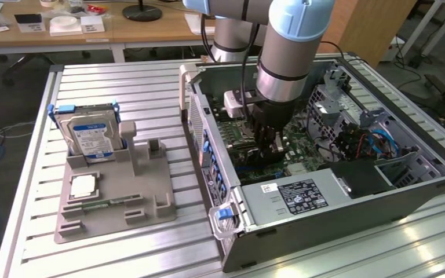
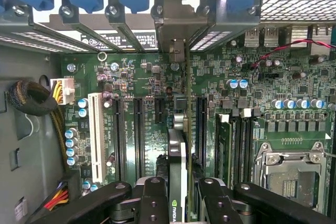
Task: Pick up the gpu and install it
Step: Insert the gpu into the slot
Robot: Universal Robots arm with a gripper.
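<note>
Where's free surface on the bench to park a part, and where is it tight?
Free: slatted table between the grey fixture and the far edge, and the strip in front of the PC case. Tight: inside the case, where the claw holds the gpu edge-on over the motherboard slots.

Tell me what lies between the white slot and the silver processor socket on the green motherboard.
In the wrist view, between the white slot and the processor socket lie black slots and the edge-on gpu, held between the fingers.
</note>
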